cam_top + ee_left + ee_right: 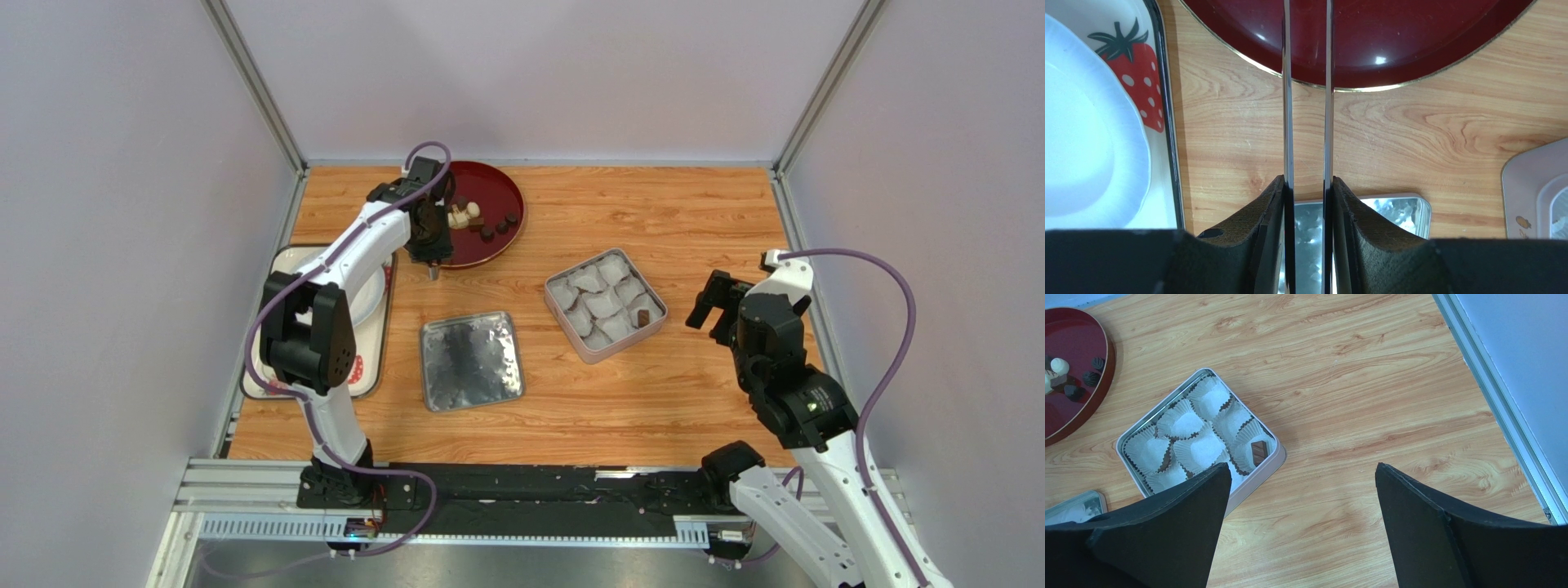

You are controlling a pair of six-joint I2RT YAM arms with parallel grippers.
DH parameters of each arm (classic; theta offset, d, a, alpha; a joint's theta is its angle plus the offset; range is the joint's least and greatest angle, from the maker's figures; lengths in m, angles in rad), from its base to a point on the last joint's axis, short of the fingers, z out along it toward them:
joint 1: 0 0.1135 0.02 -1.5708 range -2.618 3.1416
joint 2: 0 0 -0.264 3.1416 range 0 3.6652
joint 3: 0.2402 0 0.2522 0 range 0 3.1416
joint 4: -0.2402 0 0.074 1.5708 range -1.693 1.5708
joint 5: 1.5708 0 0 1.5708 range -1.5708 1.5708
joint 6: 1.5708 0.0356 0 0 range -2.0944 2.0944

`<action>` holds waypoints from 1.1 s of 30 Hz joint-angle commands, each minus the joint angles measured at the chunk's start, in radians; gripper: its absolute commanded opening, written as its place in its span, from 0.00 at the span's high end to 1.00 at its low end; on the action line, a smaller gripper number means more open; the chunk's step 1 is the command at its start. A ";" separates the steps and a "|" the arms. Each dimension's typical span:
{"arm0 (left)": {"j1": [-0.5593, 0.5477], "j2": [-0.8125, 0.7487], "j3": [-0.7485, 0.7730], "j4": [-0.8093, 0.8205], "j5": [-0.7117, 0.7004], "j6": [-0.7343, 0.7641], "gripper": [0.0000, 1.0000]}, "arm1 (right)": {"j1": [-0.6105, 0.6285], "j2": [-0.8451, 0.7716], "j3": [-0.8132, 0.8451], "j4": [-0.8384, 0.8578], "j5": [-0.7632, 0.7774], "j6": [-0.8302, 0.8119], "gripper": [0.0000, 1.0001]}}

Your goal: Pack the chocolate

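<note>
Chocolate pieces (488,229), small dark-brown and cream bites, sit on the round glossy red plate (488,186) at 12 o'clock of the wooden table (687,221). One dark block (1258,452) lies in the square silver tin (1257,481) toward 3 o'clock. Left hand (1309,184) is clamped on thin metal tweezers (1287,92), blades apart. The tips are out of view, probably empty. Right hand (1301,471) is spread wide, holding nothing. They look light, hard, slick and easily chipped, so pinch gently across the flat sides.

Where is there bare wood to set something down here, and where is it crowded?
Free: the far right corner, right of the red plate and beyond the tin; also the near strip in front of the lid. Crowded: the left, where the tray, red plate, lid and left gripper with its tweezers sit close.
</note>
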 commanded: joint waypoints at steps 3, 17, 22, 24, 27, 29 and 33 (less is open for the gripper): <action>0.007 -0.131 -0.042 -0.015 0.077 0.026 0.72 | -0.002 -0.014 -0.004 0.047 0.007 -0.006 0.08; -0.089 -0.309 -0.111 -0.028 0.144 0.101 0.71 | 0.000 -0.022 -0.004 0.044 0.027 -0.006 0.09; -0.200 -0.338 -0.076 -0.030 0.183 0.153 0.71 | -0.002 -0.022 -0.001 0.031 0.035 -0.006 0.08; -0.238 -0.341 -0.064 -0.025 0.196 0.167 0.70 | 0.000 -0.023 0.008 0.022 0.036 -0.010 0.08; -0.309 -0.341 -0.045 -0.012 0.217 0.189 0.70 | 0.000 -0.026 0.034 -0.004 0.049 -0.018 0.09; -0.347 -0.339 -0.036 0.005 0.248 0.195 0.69 | -0.002 -0.028 0.045 -0.028 0.055 -0.025 0.09; -0.406 -0.318 -0.004 0.051 0.282 0.213 0.69 | 0.000 -0.038 0.057 -0.074 0.084 -0.039 0.08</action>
